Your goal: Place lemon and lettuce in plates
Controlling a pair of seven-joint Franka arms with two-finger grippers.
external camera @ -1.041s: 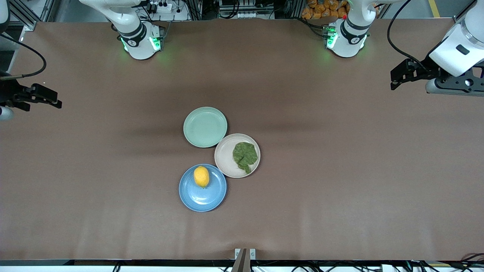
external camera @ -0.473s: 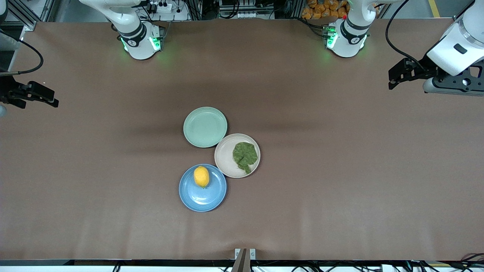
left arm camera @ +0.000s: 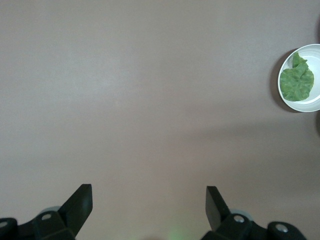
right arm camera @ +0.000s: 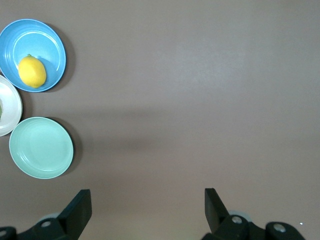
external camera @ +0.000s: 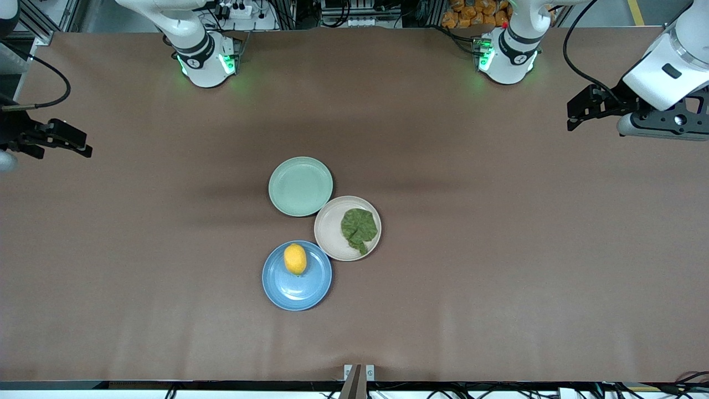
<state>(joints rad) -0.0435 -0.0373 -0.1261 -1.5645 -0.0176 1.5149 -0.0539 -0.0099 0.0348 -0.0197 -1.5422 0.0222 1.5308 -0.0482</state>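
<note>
Waiting at the two ends of the surface (external camera: 498, 288), well apart from the plates, with both placing steps judged done

Lemon (external camera: 294, 259) lying in the blue plate (external camera: 299, 293), toward that plate's edge farther from the front camera

Lettuce (external camera: 359, 226) lying in the beige-pink plate (external camera: 331, 230), on the part toward the left arm's end, with the leaf inside the rim

Mint-green plate (external camera: 300, 186) bare, just beside the beige-pink plate and farther from the front camera than the other two

Left gripper (left arm camera: 149, 202) up over bare surface at the left arm's end, jaws spread wide, nothing between them; lettuce plate visible far off in the left wrist view

Right gripper (right arm camera: 148, 202) up over bare surface at the right arm's end, jaws likewise spread wide and holding nothing; blue plate with lemon and mint-green plate visible far off in the right wrist view

Judging the task as good as complete: no pick left, nothing to carry

Next move, if any, calling only for keeping both arms clear of the plates, so as not to knock the lemon, which looks free to roll
</note>
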